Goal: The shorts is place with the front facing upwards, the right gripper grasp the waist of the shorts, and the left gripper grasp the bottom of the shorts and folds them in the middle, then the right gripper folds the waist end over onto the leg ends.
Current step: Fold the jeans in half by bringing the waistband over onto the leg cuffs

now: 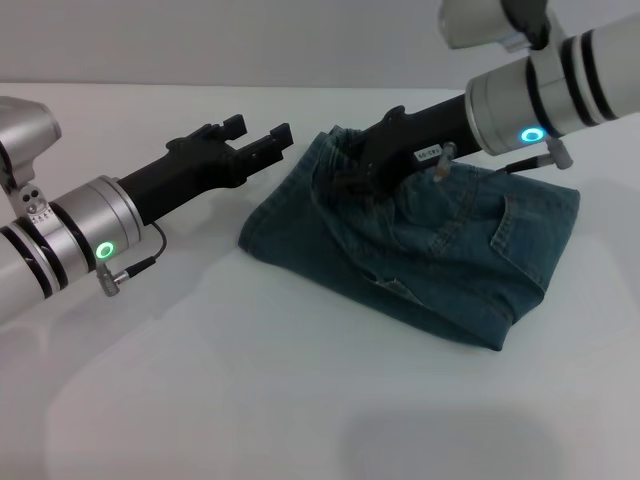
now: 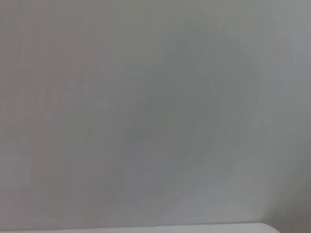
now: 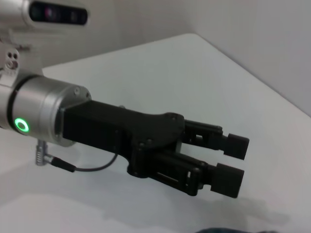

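The blue denim shorts (image 1: 450, 250) lie folded in a thick bundle on the white table, right of centre in the head view. My right gripper (image 1: 343, 178) reaches in from the right and sits at the bundle's far left end. It is shut on a raised bunch of the shorts' fabric. My left gripper (image 1: 258, 130) hovers just left of that end, open and holding nothing. The right wrist view shows this left gripper (image 3: 233, 162) close up, with its black fingers (image 3: 236, 145) apart. A sliver of the shorts (image 3: 233, 231) shows at that view's edge.
The white table (image 1: 250, 380) stretches bare in front of and to the left of the shorts. A pale wall stands behind it. The left wrist view shows only a blank grey surface.
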Action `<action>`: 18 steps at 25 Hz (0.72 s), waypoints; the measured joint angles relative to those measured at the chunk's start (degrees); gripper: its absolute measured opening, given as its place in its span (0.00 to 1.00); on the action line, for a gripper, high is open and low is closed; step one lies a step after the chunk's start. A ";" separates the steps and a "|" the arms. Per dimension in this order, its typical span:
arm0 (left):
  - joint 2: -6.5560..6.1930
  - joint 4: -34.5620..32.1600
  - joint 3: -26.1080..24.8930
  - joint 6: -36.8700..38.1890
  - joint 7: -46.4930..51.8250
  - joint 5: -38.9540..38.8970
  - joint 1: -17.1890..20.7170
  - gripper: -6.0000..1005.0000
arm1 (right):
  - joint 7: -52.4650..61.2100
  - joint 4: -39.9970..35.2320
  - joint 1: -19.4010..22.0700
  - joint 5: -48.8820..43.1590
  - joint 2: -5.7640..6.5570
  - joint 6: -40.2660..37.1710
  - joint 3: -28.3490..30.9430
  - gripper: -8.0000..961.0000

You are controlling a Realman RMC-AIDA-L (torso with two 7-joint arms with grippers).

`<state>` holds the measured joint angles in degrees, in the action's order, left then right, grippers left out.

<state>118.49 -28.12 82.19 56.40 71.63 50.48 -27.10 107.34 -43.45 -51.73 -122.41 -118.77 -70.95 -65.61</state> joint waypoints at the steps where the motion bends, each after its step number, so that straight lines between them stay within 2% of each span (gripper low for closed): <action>1: -0.04 0.05 -0.01 -0.17 -0.26 -0.03 0.03 0.81 | -0.12 0.06 -0.05 0.03 -0.01 0.63 -0.53 0.17; 5: -0.11 0.56 -0.02 -0.93 -1.00 -0.04 -0.06 0.81 | -0.63 0.13 -0.15 0.27 -0.13 3.00 -2.10 0.35; 11: -0.06 0.62 -0.02 -1.45 -2.28 -0.04 -0.19 0.81 | -1.99 -0.13 -0.05 2.51 -0.15 6.58 -5.52 0.50; 18: -0.03 0.62 0.14 -2.14 -2.48 -0.04 -0.39 0.81 | -2.61 -0.82 0.41 2.81 -0.16 11.41 -10.43 0.50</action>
<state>118.46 -27.49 82.34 54.26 69.14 50.44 -27.49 104.73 -44.27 -51.32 -119.60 -118.92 -59.54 -76.04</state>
